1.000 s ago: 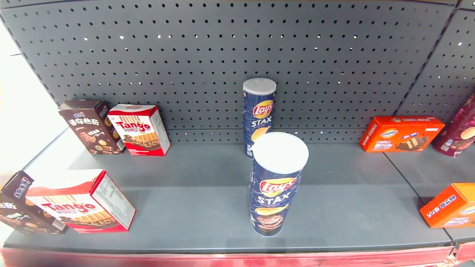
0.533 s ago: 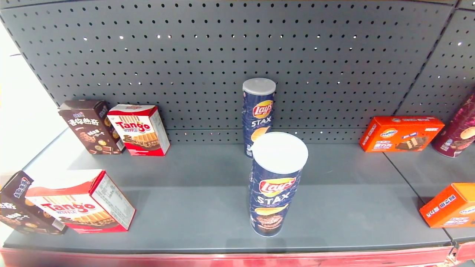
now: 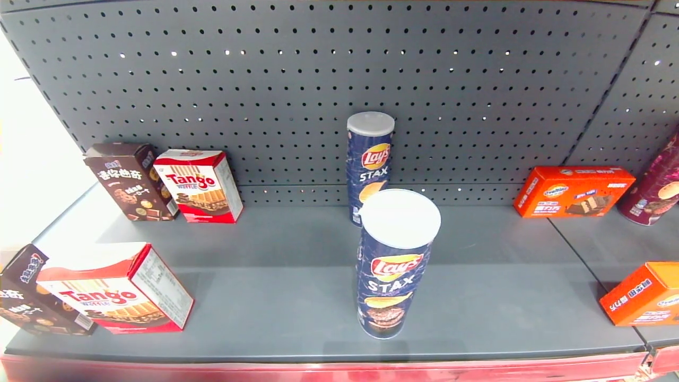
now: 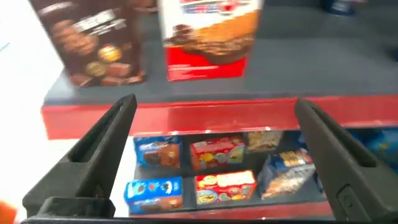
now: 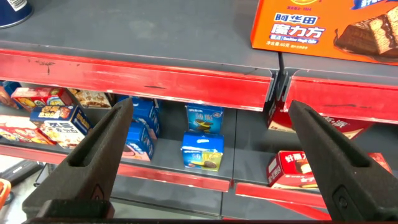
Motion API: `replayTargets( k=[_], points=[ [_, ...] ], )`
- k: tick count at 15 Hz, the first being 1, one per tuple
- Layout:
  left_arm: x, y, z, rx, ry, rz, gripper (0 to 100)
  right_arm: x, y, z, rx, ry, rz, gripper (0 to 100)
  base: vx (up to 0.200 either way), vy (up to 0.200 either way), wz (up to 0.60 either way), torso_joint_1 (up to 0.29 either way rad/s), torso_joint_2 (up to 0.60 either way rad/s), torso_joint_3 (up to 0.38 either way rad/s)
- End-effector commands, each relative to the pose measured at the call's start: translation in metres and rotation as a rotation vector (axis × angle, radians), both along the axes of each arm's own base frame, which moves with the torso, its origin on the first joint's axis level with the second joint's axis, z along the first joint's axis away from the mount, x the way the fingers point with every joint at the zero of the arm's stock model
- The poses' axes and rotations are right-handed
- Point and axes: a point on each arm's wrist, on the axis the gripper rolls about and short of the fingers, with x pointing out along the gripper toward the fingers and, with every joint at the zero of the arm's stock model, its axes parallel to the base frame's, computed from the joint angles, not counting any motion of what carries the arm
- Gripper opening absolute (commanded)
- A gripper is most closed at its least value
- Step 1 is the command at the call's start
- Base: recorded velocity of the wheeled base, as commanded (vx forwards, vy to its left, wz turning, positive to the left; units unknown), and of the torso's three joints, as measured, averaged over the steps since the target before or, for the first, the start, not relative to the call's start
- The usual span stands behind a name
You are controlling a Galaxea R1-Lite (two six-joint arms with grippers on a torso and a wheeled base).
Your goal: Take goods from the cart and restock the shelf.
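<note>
Left gripper (image 4: 214, 106): spread, empty.
Right gripper (image 5: 211, 104): spread, empty.
Shelf (image 3: 504, 297): front can (image 3: 395, 265), back can (image 3: 370, 159), two, upright.

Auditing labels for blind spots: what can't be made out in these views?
Head view: rear chip can, base hidden by front chip can.
Head view: purple can, cut off by right edge.
Head view: dark box, cut by left edge, partly behind wafer box.
Left wrist view: lower-shelf boxes, blurred.
Right wrist view: orange box, cut by top edge.

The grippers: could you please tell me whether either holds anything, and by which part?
Nothing is held: the left gripper and right gripper are both open and empty.
</note>
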Motion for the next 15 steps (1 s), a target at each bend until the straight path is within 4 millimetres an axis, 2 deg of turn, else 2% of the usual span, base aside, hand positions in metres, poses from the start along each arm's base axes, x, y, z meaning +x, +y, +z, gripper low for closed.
replayTargets(
  k=[1, 4, 8, 11, 13, 15],
  points=[
    [-0.0001, 0.0037, -0.0011, -0.023, 0.019, 0.167, 100, 0.0001, 0.0, 0.0001, 0.0, 0.001, 0.001, 100, 0.0, 0.0, 0.0, 0.0, 0.0, 0.0],
    [-0.0006, 0.004, -0.0021, 0.064, 0.043, 0.178, 100, 0.0001, 0.0, 0.0001, 0.0, 0.001, 0.001, 100, 0.0, 0.0, 0.0, 0.0, 0.0, 0.0],
    [0.0003, -0.002, -0.0057, 0.154, 0.048, -0.086, 100, 0.0001, 0.0, 0.0001, 0.0, 0.001, 0.001, 100, 0.0, 0.0, 0.0, 0.0, 0.0, 0.0],
    [0.0003, -0.002, -0.0057, 0.157, 0.048, -0.083, 100, 0.0001, 0.0, 0.0001, -0.002, 0.001, 0.001, 100, 0.0, 0.0, 0.0, 0.0, 0.0, 0.0],
    [0.0004, 0.0009, -0.0056, 0.15, 0.056, 0.045, 100, 0.0001, 0.0, -0.0001, -0.004, 0.002, 0.005, 100, 0.0, 0.0, 0.0, 0.0, 0.0, 0.0],
    [0.0004, 0.0014, -0.0056, 0.131, 0.058, 0.068, 100, 0.0002, 0.0, 0.0004, -0.026, -0.001, 0.009, 100, 0.0, 0.0, 0.0, 0.0, 0.0, 0.0]
  ],
)
